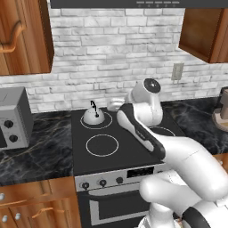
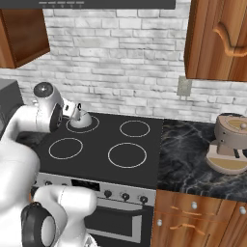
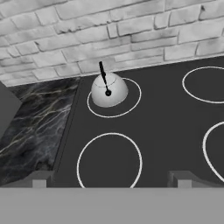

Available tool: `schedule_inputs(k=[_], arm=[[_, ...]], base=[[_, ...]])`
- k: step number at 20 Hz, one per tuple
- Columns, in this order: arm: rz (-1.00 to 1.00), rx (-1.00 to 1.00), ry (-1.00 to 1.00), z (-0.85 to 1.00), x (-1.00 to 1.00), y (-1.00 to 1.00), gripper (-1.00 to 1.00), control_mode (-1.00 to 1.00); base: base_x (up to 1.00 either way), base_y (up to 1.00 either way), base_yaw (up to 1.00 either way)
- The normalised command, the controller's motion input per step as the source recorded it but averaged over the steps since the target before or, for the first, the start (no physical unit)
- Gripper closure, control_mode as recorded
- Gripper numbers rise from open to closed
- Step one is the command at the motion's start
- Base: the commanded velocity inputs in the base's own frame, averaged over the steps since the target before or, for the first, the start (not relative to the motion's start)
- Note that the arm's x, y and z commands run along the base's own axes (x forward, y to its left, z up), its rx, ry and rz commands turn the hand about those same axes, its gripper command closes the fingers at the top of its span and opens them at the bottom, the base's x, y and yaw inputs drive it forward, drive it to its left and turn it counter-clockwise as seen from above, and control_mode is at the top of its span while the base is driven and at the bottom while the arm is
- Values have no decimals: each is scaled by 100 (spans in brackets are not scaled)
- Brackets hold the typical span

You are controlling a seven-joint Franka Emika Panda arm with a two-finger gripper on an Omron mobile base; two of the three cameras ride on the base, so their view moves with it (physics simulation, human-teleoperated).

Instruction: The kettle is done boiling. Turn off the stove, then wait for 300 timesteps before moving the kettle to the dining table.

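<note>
The kettle (image 1: 94,116) (image 2: 81,118) (image 3: 109,90), a small silvery dome with a thin black handle, stands on the back-left burner of the stove (image 1: 102,156) (image 2: 103,166) (image 3: 166,127). Black knobs (image 1: 102,182) (image 2: 125,196) line the stove's steel front. My gripper (image 3: 110,179) hovers over the cooktop in front of the kettle and apart from it, looking toward the brick wall. Its fingertips (image 3: 39,180) stand wide open with nothing between them. In the left base view the hand (image 1: 115,105) sits just right of the kettle. The dining table is out of view.
A grey microwave (image 1: 13,122) stands on the dark marble counter (image 1: 40,149) left of the stove. On the right counter (image 2: 193,166) sits a tan round appliance (image 2: 230,144). Wooden cabinets (image 1: 22,35) (image 2: 217,38) hang overhead, and the brick wall (image 3: 109,39) is close behind the kettle.
</note>
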Motion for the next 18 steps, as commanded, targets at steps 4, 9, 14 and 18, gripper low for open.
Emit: schedule_inputs(k=[4, 9, 14, 18], arm=[[3, 0, 17, -30, 53, 2, -100, -100], [5, -1, 8, -27, 31, 10, -100, -100], [4, -5, 1, -13, 29, 24, -100, -100], [3, -7, 0, -12, 30, 18, -100, -100]], base=[[0, 0, 0], [0, 0, 0], [0, 0, 0], [0, 0, 0]])
